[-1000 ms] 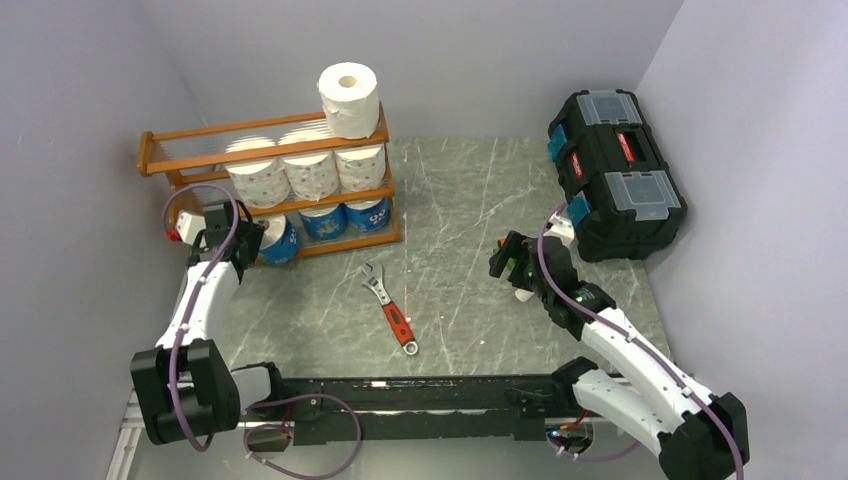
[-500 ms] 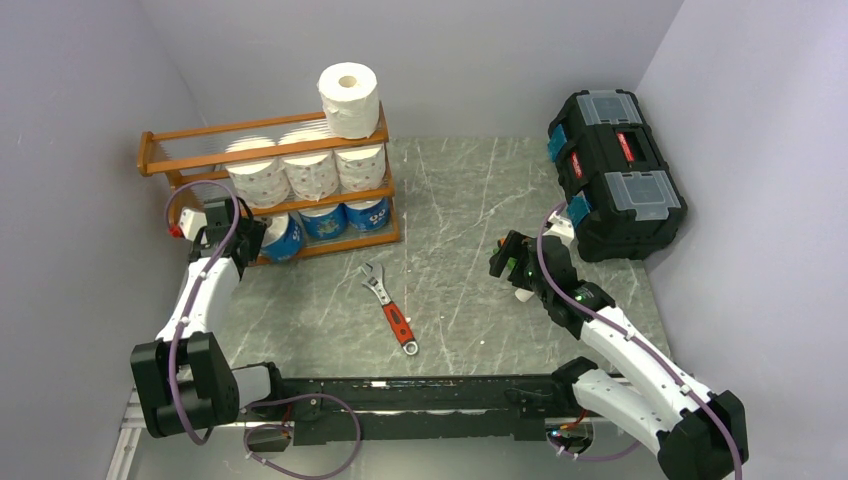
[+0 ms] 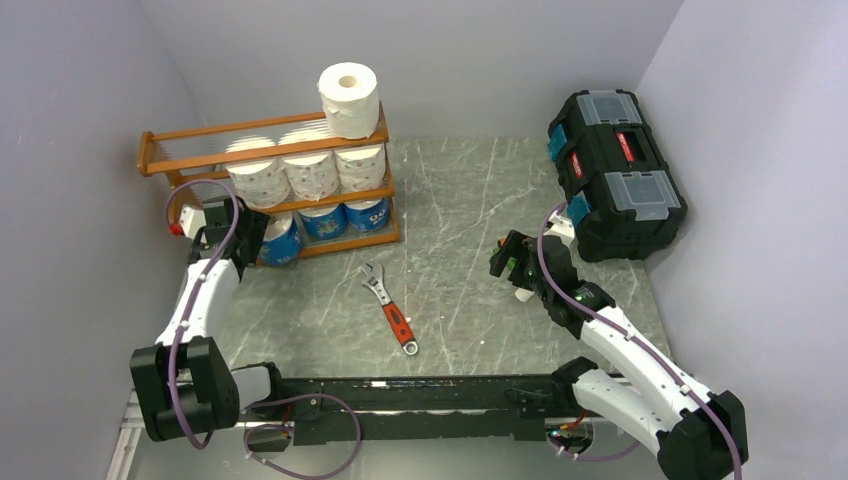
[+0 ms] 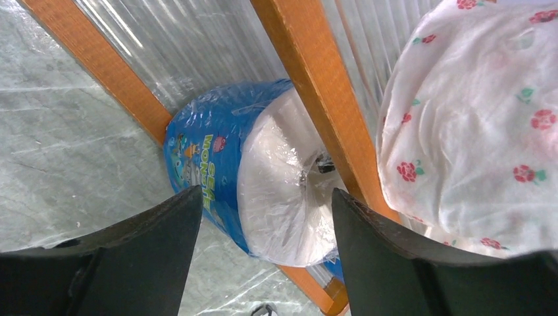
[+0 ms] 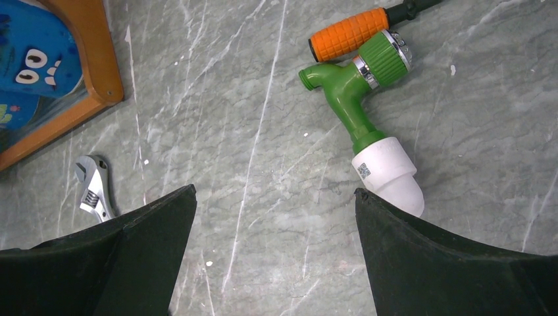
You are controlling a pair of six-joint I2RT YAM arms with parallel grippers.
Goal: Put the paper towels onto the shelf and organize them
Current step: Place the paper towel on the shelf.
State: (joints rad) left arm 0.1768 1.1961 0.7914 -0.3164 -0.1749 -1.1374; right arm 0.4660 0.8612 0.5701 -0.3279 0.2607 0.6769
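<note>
The orange-brown shelf (image 3: pixel 200 158) stands at the back left. One white paper towel roll (image 3: pixel 348 98) sits on top, three red-printed ones (image 3: pixel 312 172) fill the middle tier and blue-wrapped ones (image 3: pixel 325 220) lie on the bottom tier. My left gripper (image 3: pixel 245 232) is at the bottom tier's left end. Its jaws stand open on either side of a blue-wrapped roll (image 4: pixel 210 158), with a gap on both sides. In the left wrist view this gripper (image 4: pixel 266 193) sits below a shelf rail (image 4: pixel 316 79) and a printed roll (image 4: pixel 474 118). My right gripper (image 3: pixel 505 255) hangs open over the table, holding nothing.
A red-handled wrench (image 3: pixel 390 305) lies mid-table, and a black toolbox (image 3: pixel 615 170) stands at the back right. Under the right gripper (image 5: pixel 275 191) lie a green hose nozzle (image 5: pixel 349 85) with a white end and an orange-handled tool (image 5: pixel 349 33).
My left gripper's jaws have opened off the blue-wrapped roll, which stays at the bottom tier. The right arm has not moved.
</note>
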